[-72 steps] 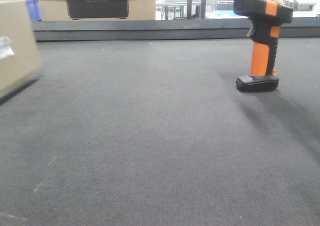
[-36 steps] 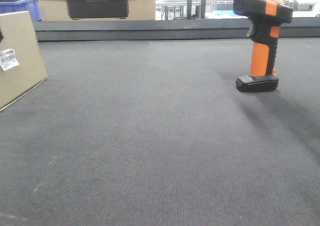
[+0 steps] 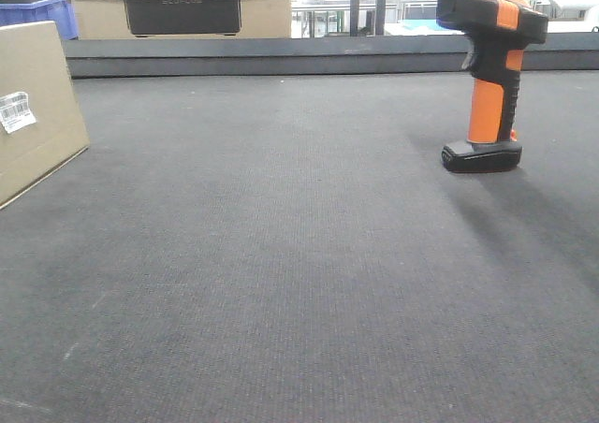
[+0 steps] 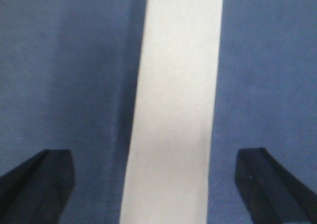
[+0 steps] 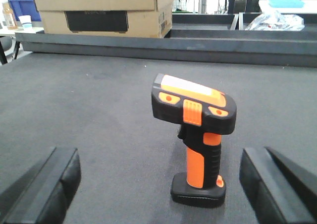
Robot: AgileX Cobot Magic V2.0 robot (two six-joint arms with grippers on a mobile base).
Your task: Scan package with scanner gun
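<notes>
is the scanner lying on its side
No, the scanner stands upright on its flat black base on the grey mat, head at the top.

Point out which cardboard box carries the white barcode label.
The package at the left edge, resting on the mat, has the label. The boxes at the back have only a dark panel.

I take this for a warehouse: cardboard boxes (image 3: 178, 7) at eleven o'clock, blue crate (image 3: 42, 11), metal racking (image 3: 365, 2) behind.
</notes>
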